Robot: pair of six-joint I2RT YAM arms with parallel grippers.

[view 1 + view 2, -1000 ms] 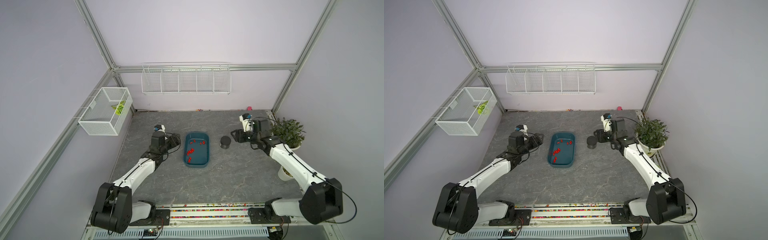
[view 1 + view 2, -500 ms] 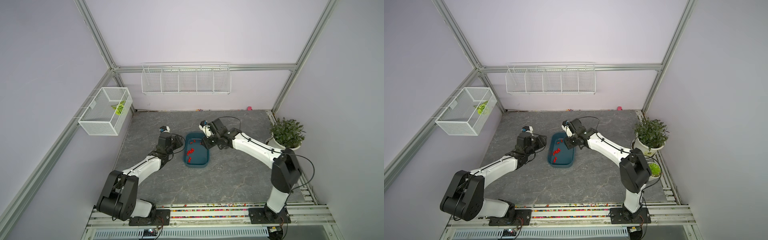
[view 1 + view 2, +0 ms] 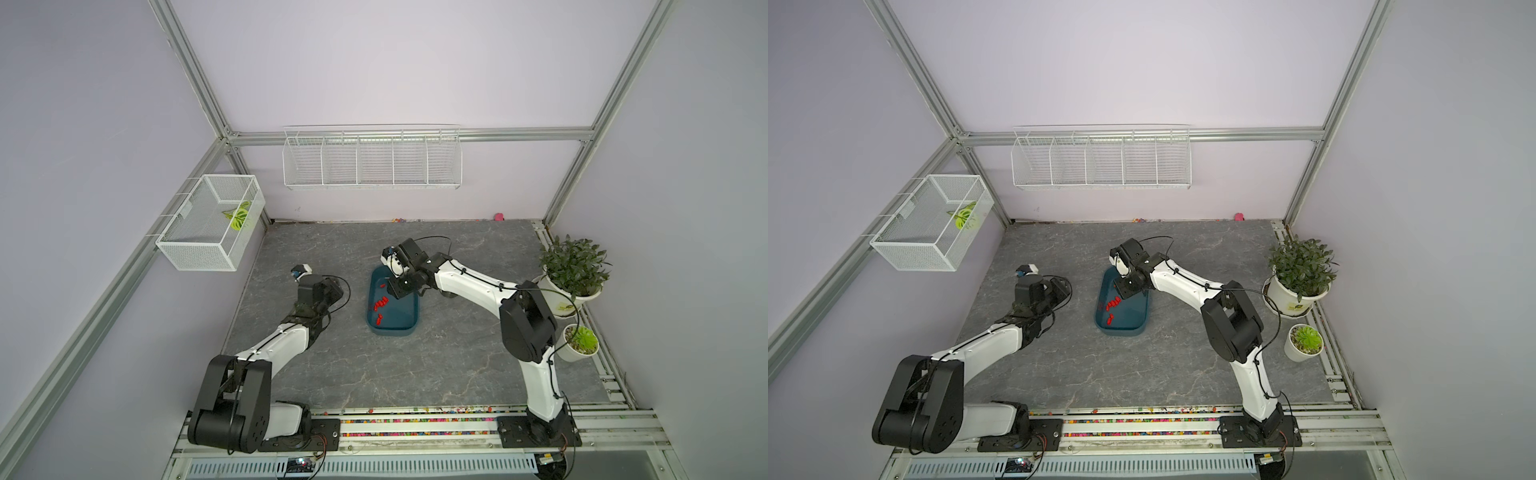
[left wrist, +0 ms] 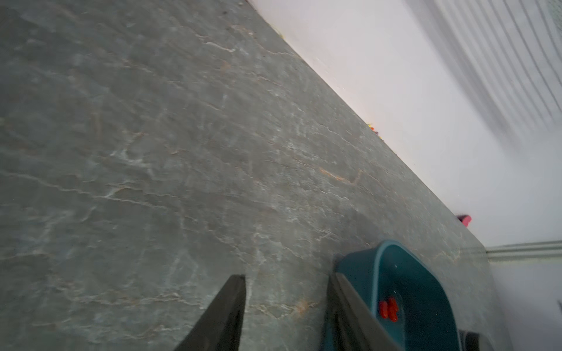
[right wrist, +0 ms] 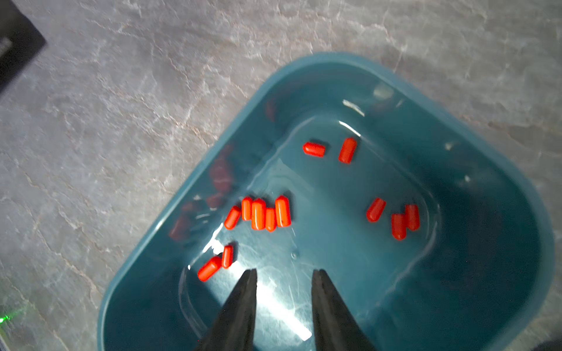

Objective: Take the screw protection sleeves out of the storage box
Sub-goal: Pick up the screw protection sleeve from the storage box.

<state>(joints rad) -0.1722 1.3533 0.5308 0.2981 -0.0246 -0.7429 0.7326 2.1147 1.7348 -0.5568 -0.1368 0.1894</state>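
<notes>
Hanging over the far end of the storage box (image 3: 399, 318), the right jaws point down into it from the right arm (image 3: 465, 286). The right wrist view shows them parted, with only the smooth teal floor between them, gripping nothing. The box sits about mid-surface, flat on the grey stone-patterned surface (image 3: 457, 365), its long sides running from the near edge toward the far edge in both top views.

Every one of the screw protection sleeves (image 5: 258, 214) that shows lies inside the box. Twelve can be counted in the right wrist view: a tight row of five near one glossy wall that mirrors them, two just beside a jaw tip, a loose pair further off, and three close together toward the opposite wall.

The left arm (image 3: 286, 336) reaches in from the near left corner. The left jaws are over bare surface between the left edge and the box. The left wrist view shows them parted with nothing but surface between them. One stands close against the box's outer wall, though I cannot tell whether it touches.

Two potted plants (image 3: 573, 270) stand at the right edge, and coloured beads (image 3: 415, 420) fill the rail along the near edge
</notes>
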